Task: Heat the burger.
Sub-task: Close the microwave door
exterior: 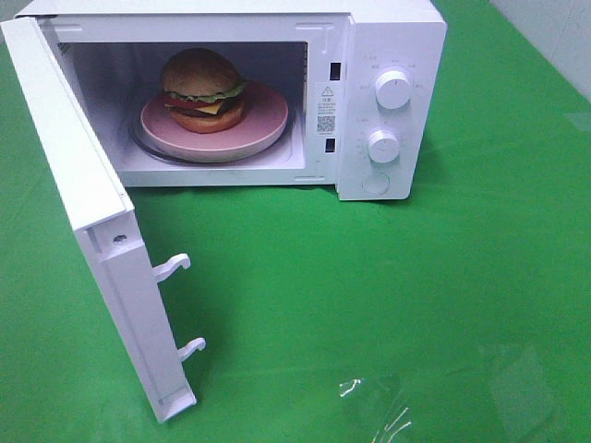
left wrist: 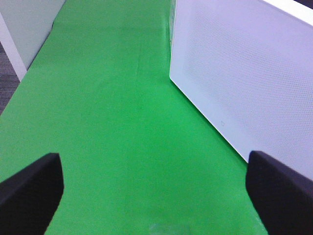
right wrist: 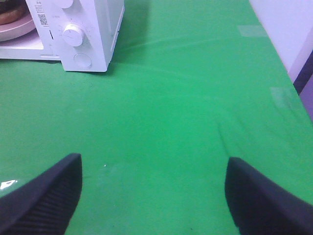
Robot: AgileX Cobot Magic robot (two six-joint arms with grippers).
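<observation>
The burger (exterior: 203,89), with a golden-brown bun, lettuce and filling layers, rests on a pink plate (exterior: 263,129) inside the white microwave (exterior: 388,28). The microwave door (exterior: 78,185) hangs wide open toward the front left. Neither gripper shows in the high view. In the left wrist view my left gripper (left wrist: 154,196) is open over bare green cloth, beside the outer face of the door (left wrist: 244,73). In the right wrist view my right gripper (right wrist: 154,196) is open and empty, well back from the microwave's knob panel (right wrist: 73,36). A sliver of the plate (right wrist: 17,32) shows there.
The green cloth (exterior: 369,305) covers the table in front of and to the right of the microwave. Two white latch hooks (exterior: 175,268) stick out of the door's edge. Two round knobs (exterior: 394,89) and a button sit on the panel. A clear plastic patch (exterior: 434,397) glints near the front edge.
</observation>
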